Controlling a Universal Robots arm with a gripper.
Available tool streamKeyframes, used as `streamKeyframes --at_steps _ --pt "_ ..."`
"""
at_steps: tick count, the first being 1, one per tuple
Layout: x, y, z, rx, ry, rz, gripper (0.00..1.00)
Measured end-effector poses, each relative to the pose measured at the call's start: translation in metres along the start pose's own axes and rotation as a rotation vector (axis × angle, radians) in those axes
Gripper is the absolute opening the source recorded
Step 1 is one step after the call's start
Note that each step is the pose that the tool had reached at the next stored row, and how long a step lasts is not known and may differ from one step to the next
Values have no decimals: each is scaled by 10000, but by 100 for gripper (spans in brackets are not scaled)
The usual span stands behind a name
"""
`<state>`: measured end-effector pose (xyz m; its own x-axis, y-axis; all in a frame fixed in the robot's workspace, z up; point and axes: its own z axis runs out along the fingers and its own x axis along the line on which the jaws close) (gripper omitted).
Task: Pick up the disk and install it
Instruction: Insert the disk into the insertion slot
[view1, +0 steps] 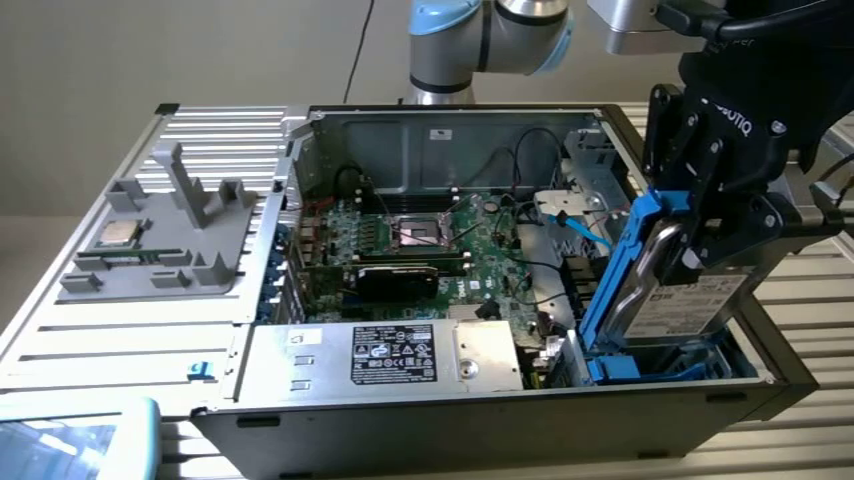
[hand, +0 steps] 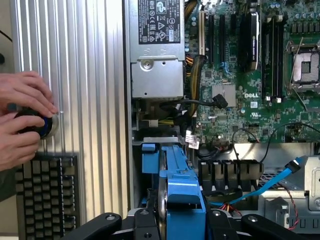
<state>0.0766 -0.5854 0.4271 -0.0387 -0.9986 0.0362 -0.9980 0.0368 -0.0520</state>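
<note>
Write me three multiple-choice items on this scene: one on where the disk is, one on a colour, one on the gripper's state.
1. Where is the disk?
A. Flat on the motherboard.
B. On the grey stand outside the case.
C. On edge at the end of the computer case on the exterior view's right.

2. What colour is the disk's carrier frame?
A. Blue.
B. Red.
C. Yellow.

3. How is the gripper?
A. Open above the case.
B. Shut on the disk.
C. Shut on a cable.

Answers: 1 C, the disk stands upright at that end of the case; 2 A, blue plastic rims the drive; 3 B, it is clamped on the disk from both sides.
</note>
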Motion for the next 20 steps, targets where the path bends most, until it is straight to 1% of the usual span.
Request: streamKeyframes --at_steps 7,16,18,20 --pt "-16 3 23 6 -2 1 37" --pt "-26 14 78 6 -1 3 37" --pt "-25 15 73 7 -7 1 37" --pt "-24 14 34 23 -19 -1 37"
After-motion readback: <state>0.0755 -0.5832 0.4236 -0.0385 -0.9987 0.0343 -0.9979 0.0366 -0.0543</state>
